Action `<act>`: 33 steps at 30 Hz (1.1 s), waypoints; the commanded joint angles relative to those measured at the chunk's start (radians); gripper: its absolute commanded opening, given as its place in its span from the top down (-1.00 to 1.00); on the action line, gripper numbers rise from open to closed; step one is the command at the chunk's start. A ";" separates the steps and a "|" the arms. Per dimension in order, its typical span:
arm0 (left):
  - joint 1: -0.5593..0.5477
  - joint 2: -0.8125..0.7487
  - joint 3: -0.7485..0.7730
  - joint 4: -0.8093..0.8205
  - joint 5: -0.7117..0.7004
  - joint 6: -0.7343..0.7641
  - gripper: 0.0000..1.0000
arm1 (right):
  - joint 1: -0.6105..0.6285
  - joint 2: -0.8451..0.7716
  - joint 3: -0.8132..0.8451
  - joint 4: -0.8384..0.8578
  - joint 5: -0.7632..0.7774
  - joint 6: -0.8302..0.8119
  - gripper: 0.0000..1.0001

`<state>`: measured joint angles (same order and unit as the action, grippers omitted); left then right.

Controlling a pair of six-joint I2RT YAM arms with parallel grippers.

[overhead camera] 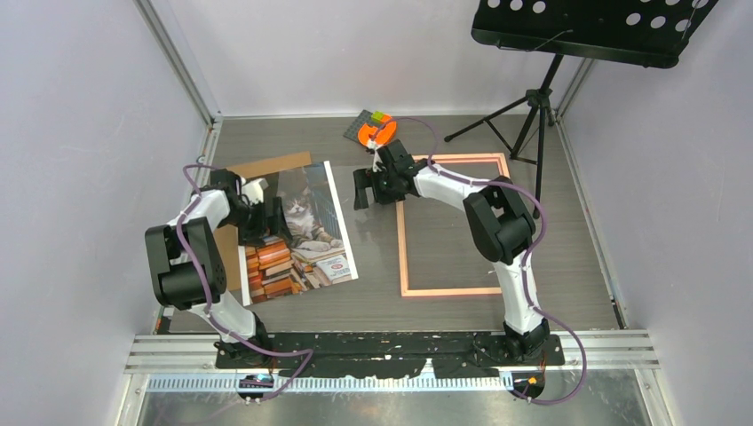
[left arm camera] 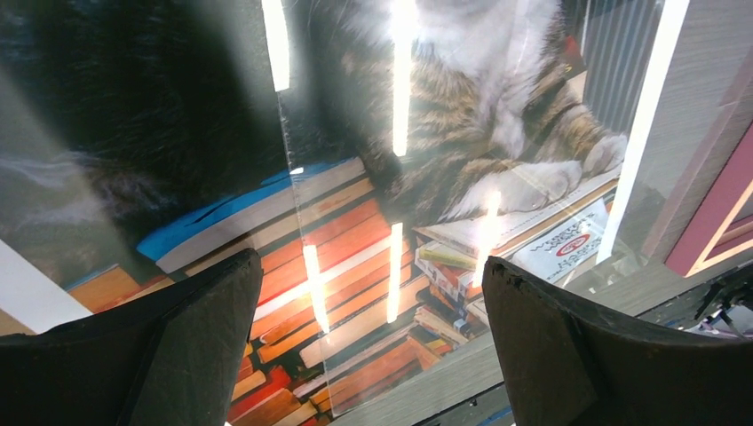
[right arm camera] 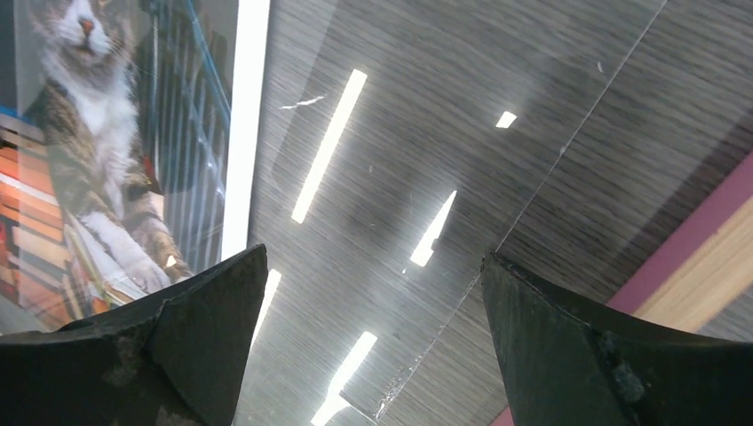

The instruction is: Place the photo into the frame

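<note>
1. Currently, the photo (overhead camera: 306,244) lies flat on the surface (overhead camera: 568,266), left of centre and slightly skewed, cat side up. A brown backing board (overhead camera: 271,166) shows from under its far and left edges.
2. The frame (overhead camera: 448,291) lies flat to the right of the photo and apart from it, with a strip of bare surface between them. Only the surface shows through its opening.
3. Both wrist views catch the edge of what looks like a clear sheet (right arm camera: 426,177), lying over part of the photo and the surface beside it. How far it reaches I cannot tell.
4. The step in hand, as I judge it, is getting a hold on the photo. Flat paper gives the fingers nothing to bite, so it should help to raise one edge or corner first. The pinch is best placed lightly on the white border, to avoid creasing, while minding that sheet.
5. The left pincer (left arm camera: 373,266) stands wide and holds nothing. It hovers low over the photo's middle, with books and the cat's paws showing between its fingers.
6. The right pincer (right arm camera: 375,257) is equally wide and empty. It sits over the bare strip near the frame's far-left corner and points left.
7. The left arm is folded, its elbow near and left and its forearm reaching over the photo. The right arm bends above the frame, its forearm running left across the left rail.
8. A small orange object (overhead camera: 377,133) lies farther back, and a music stand (overhead camera: 586,31) stands at far right.
</note>
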<state>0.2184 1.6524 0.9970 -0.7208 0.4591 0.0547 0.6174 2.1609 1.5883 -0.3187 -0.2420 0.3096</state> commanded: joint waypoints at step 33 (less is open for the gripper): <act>0.050 -0.046 -0.006 -0.044 -0.110 -0.010 -0.95 | 0.042 0.103 -0.021 0.173 -0.392 0.184 -0.98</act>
<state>0.2695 1.6199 0.9779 -0.7528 0.3866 0.0387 0.6144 2.2166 1.5517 -0.0811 -0.5720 0.4828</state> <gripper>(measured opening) 0.974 0.989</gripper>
